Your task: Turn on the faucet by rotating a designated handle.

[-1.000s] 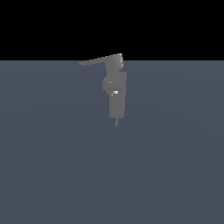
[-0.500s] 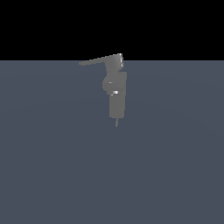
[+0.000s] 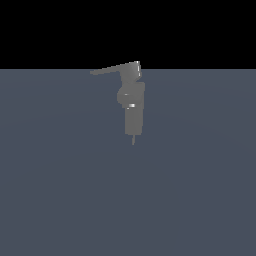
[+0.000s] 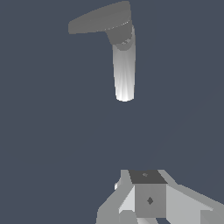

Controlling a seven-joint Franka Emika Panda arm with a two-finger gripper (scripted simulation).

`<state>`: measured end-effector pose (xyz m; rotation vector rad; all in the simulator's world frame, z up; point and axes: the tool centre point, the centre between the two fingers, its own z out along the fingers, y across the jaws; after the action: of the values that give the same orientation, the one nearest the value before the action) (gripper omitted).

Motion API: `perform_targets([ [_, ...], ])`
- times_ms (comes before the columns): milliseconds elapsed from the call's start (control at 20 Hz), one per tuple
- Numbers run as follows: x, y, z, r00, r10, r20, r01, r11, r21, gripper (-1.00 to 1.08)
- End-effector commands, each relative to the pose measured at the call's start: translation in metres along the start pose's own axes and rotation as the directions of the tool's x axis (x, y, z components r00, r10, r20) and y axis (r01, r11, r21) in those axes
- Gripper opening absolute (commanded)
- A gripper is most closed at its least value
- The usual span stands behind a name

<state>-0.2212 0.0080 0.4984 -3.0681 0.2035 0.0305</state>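
Observation:
The faucet [image 3: 133,107] is a matte grey blocky fixture standing upright on the flat grey-blue floor, with a thin pin at its base. Its handle [image 3: 113,69], a thin flat lever, sticks out from the top block toward the exterior view's left. In the wrist view the handle [image 4: 100,19] shows as a flat grey blade above the pale rounded faucet body [image 4: 124,72]. My gripper [image 4: 146,177] shows only in the wrist view, well short of the faucet and touching nothing. Its fingers sit together as one block, shut and empty.
A plain grey-blue floor [image 3: 190,190] spreads around the faucet, with black background above its far edge. No other objects show.

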Motion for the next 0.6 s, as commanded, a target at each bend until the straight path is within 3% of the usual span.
perform_targets([
  [0, 0.012, -0.003, 0.0, 0.999, 0.047, 0.013, -0.047, 0.999, 0.017, -1.0],
  [300, 0.049, -0.011, 0.005, 0.98, 0.192, 0.058, -0.195, 0.979, 0.053, -1.0],
  [550, 0.082, -0.018, 0.013, 0.943, 0.318, 0.101, -0.326, 0.943, 0.064, -1.0],
])
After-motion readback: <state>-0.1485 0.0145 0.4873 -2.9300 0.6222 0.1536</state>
